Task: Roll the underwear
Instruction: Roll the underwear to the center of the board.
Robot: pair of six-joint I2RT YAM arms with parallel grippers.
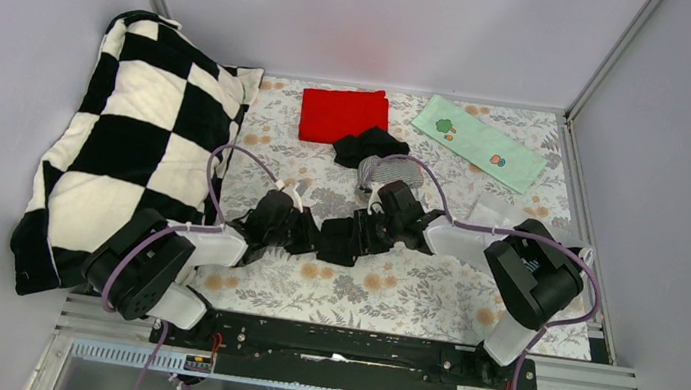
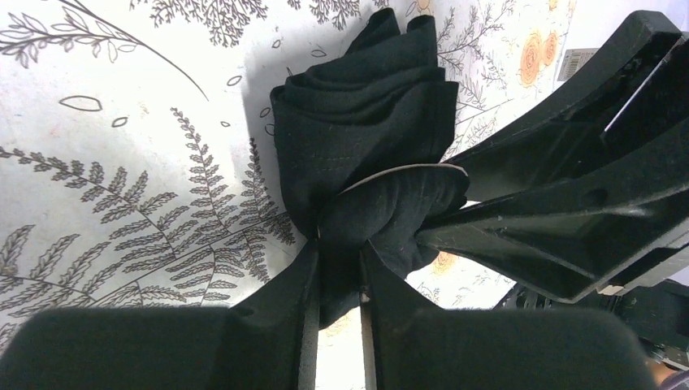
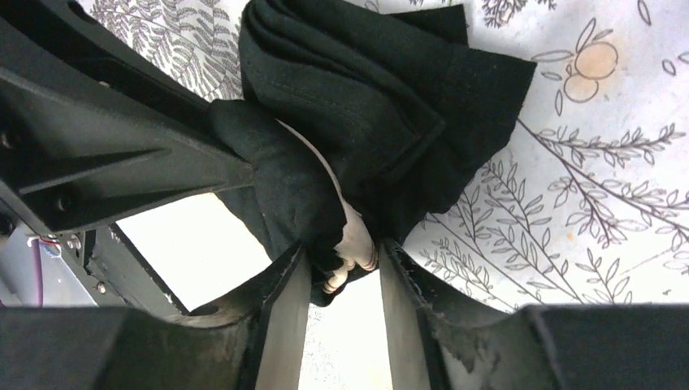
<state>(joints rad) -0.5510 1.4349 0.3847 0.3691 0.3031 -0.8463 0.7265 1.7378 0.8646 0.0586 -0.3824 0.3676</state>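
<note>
A black brief (image 1: 341, 237), bunched into a loose roll, lies between my two grippers on the middle of the floral cloth. My left gripper (image 1: 316, 235) is shut on its one end; in the left wrist view my left gripper (image 2: 337, 244) pinches the black brief (image 2: 361, 122). My right gripper (image 1: 364, 232) is opening at the other end; in the right wrist view my right gripper (image 3: 341, 252) is open around the black brief (image 3: 357, 106) with a pale label showing. Another black brief (image 1: 368, 146) and the grey pinstriped brief (image 1: 390, 173) lie behind.
A red cloth (image 1: 343, 114) lies at the back, a pale green printed cloth (image 1: 478, 142) at back right. A black-and-white checkered pillow (image 1: 132, 137) fills the left side. Metal frame rails run along the near edge (image 1: 351, 352).
</note>
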